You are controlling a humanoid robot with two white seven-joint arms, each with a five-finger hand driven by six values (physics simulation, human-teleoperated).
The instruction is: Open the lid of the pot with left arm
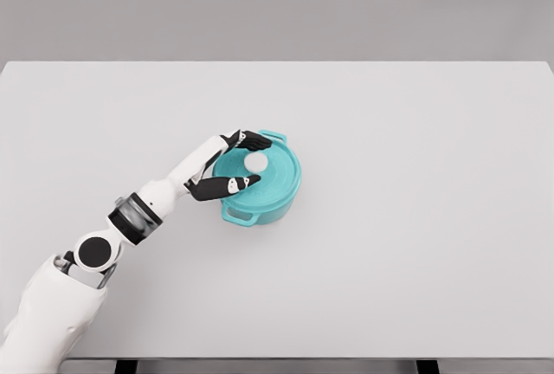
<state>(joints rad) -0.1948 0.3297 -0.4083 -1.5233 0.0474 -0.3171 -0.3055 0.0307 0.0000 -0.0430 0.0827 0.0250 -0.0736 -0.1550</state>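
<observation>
A teal pot [268, 205] with two side handles stands near the middle of the white table [415, 218]. Its teal lid [273, 170] sits on top, with a white round knob [255, 161] at the centre. My left hand [247, 162] reaches over the lid from the left. Its black fingers are spread on either side of the knob, one set behind it and the thumb [232, 186] in front. They stand close to the knob, apart from it by a small gap.
The table's far edge runs across the top of the view, its near edge along the bottom.
</observation>
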